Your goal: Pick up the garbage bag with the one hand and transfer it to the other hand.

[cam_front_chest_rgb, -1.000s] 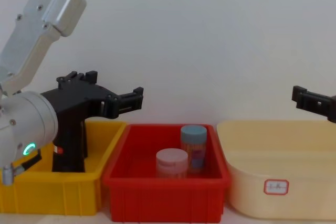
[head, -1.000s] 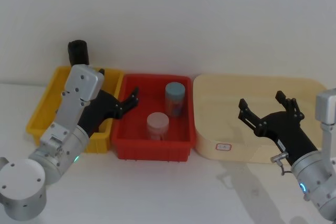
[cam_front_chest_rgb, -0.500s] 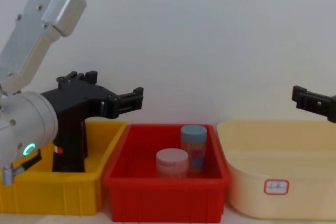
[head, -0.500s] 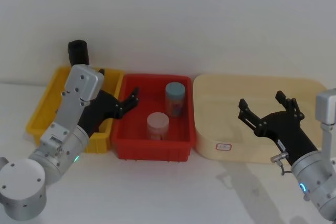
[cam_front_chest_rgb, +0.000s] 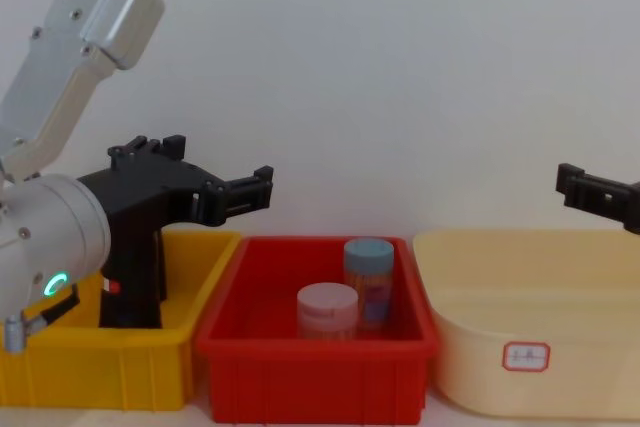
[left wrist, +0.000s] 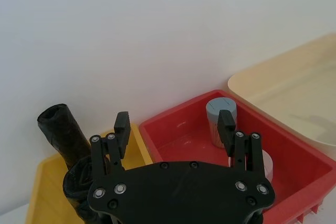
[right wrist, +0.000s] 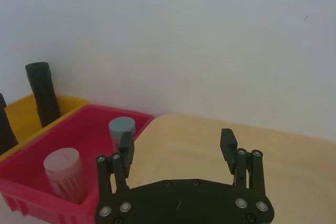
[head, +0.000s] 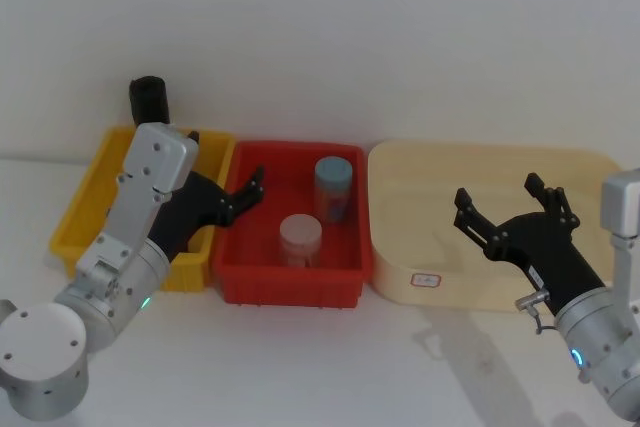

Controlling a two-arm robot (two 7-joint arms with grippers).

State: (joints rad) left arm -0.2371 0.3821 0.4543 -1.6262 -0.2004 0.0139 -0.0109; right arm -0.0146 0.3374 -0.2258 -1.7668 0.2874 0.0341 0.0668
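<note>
The garbage bag (cam_front_chest_rgb: 135, 292), a dark roll with a small red label, stands upright in the yellow bin (cam_front_chest_rgb: 100, 372). In the left wrist view the garbage bag's (left wrist: 77, 178) crumpled top shows just beside the gripper body. My left gripper (head: 222, 160), on the green-lit arm, hovers open over the wall between the yellow and red bins, above and to the right of the bag, holding nothing. Its fingers (left wrist: 122, 127) stand wide apart. My right gripper (head: 498, 193), on the blue-lit arm, hangs open and empty over the cream tub (head: 560, 162).
A taller plain black roll (head: 150, 102) stands at the back of the yellow bin. The red bin (head: 290, 282) holds a blue-lidded jar (head: 333, 187) and a pale pink jar (head: 300, 237). A white wall rises close behind all three containers.
</note>
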